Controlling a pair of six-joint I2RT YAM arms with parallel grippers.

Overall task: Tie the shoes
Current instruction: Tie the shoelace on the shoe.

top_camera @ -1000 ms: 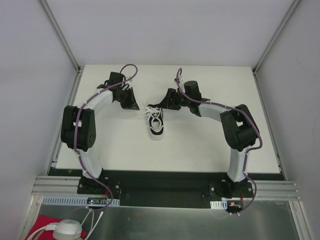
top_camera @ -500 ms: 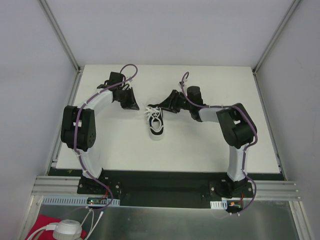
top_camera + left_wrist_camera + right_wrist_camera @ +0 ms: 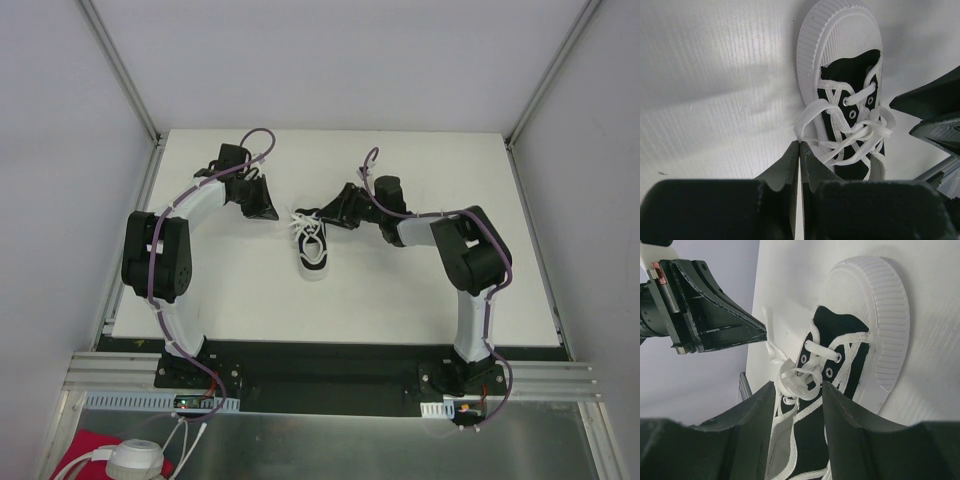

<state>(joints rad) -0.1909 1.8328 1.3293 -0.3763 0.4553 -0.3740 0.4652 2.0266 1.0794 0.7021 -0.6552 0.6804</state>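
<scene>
A small black sneaker [image 3: 314, 250] with a white sole and toe rim lies mid-table, toe toward the arms. Its white laces [image 3: 866, 133] are bunched in a loose knot over the tongue. My left gripper [image 3: 270, 211] is just left of the shoe's heel end. In the left wrist view it [image 3: 799, 143] is shut on a lace loop drawn out sideways from the shoe [image 3: 850, 95]. My right gripper [image 3: 331, 212] is at the heel end from the right. In the right wrist view it [image 3: 798, 384] is open, its fingers either side of the lace knot [image 3: 796, 377] above the shoe [image 3: 840, 405].
The white table [image 3: 220, 285] sits between grey walls, with a black rail at its near edge. The left gripper's fingers [image 3: 725, 330] show close to the laces in the right wrist view, and the right gripper's fingers [image 3: 935, 115] in the left wrist view.
My right gripper has turned a little and partly closed over the shoe's laces. The left arm and the shoe have stayed put.
</scene>
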